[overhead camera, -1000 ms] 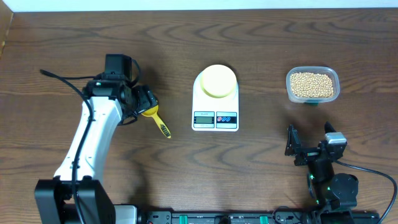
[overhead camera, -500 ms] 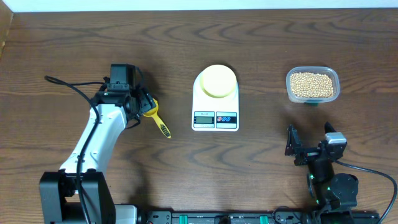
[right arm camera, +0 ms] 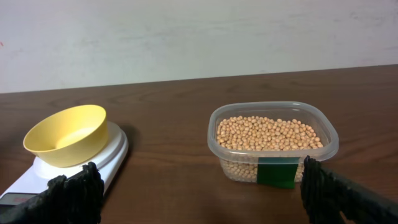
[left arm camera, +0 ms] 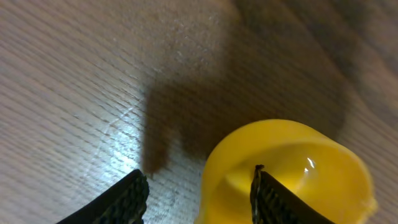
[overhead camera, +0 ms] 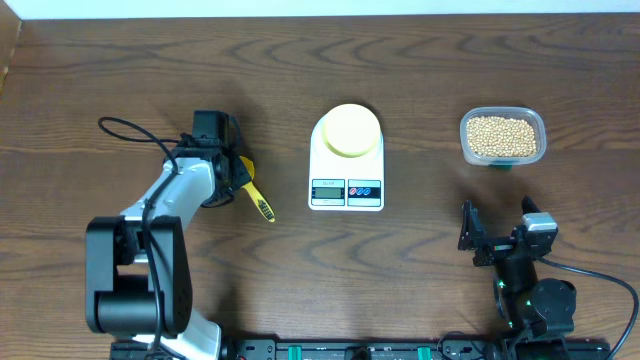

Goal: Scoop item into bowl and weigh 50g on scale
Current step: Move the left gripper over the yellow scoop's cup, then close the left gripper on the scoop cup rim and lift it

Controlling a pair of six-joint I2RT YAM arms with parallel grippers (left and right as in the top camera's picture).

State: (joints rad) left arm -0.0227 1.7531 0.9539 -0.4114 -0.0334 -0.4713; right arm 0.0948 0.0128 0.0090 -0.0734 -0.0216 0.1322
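Note:
A bright yellow scoop [overhead camera: 258, 200] lies on the table left of the scale. My left gripper [overhead camera: 238, 170] is down over its cup end. In the left wrist view the left gripper [left arm camera: 198, 186] straddles the scoop's [left arm camera: 292, 155] cup wall, one finger [left arm camera: 127, 199] on the bare wood, the other inside the cup, with a gap still showing. The pale yellow bowl [overhead camera: 349, 130] [right arm camera: 65, 134] sits empty on the white scale [overhead camera: 346, 190] [right arm camera: 115, 155]. The beans [overhead camera: 501, 136] [right arm camera: 267, 132] fill a clear tub. My right gripper [overhead camera: 497, 232] [right arm camera: 200, 186] rests open near the front edge, holding nothing.
The clear tub [overhead camera: 538, 128] [right arm camera: 273, 155] with a green label stands at the right rear. Brown wooden table [overhead camera: 420, 60] all round; a pale wall lies behind its far edge. The left arm's cable [overhead camera: 130, 128] loops over the table at the left.
My left arm has swung right and lowered over the scoop's cup, and its jaws have narrowed around the cup wall. The right arm, bowl, scale and tub have not moved.

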